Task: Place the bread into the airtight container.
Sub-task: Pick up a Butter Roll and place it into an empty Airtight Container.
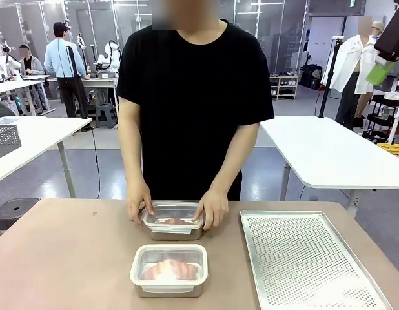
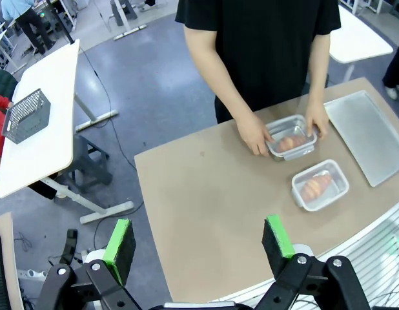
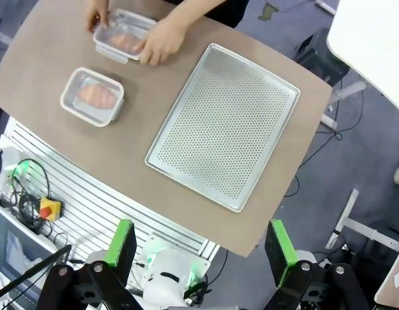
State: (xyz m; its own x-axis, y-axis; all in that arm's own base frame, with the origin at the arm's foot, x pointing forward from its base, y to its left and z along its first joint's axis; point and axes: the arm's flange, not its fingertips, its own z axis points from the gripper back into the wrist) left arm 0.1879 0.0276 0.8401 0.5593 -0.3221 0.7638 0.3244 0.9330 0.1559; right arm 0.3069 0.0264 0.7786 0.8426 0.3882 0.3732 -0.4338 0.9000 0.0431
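Observation:
Two metal airtight containers with clear lids stand on the brown table. The near container (image 1: 168, 270) (image 2: 320, 185) (image 3: 93, 95) holds a golden bread (image 1: 167, 268) under its lid. The far container (image 1: 173, 221) (image 2: 292, 137) (image 3: 122, 42) also holds bread (image 1: 174, 221), and the person's two hands (image 1: 214, 210) rest on its sides and lid. My left gripper (image 2: 198, 244) hangs open high above the table's near-left edge, with nothing between its green pads. My right gripper (image 3: 203, 244) is open too, high over the table's near-right edge.
A perforated metal tray (image 1: 309, 258) (image 2: 364, 132) (image 3: 225, 126) lies bare to the right of the containers. The person stands at the far edge. White tables (image 1: 328, 152) stand behind on both sides, the left one carrying a wire basket (image 2: 25, 115).

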